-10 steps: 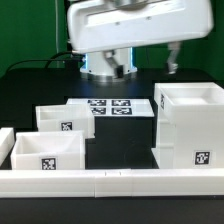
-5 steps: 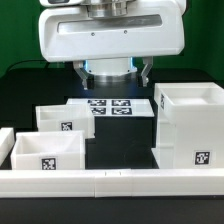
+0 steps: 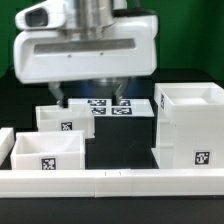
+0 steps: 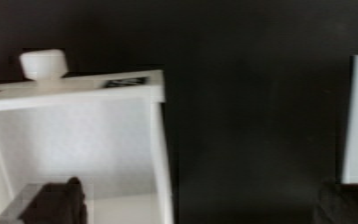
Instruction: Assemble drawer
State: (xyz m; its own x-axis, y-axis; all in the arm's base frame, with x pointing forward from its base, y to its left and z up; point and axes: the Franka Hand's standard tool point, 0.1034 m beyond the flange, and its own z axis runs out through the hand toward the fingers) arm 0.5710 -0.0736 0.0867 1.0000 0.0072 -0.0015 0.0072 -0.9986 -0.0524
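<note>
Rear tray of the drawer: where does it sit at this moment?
The rear tray sits on the exterior view's left, just behind the front tray, beside the marker board and below the open gripper.

Housing (image 3: 190, 125), front tray (image 3: 48, 152): smooth white plastic, faint sheen. Desk (image 3: 120, 140): black, matt.

Black table (image 3: 120, 150) carries 2 trays (image 3: 47, 152), 1 housing (image 3: 190, 125), marker board (image 3: 100, 107) and rails (image 3: 110, 183).
</note>
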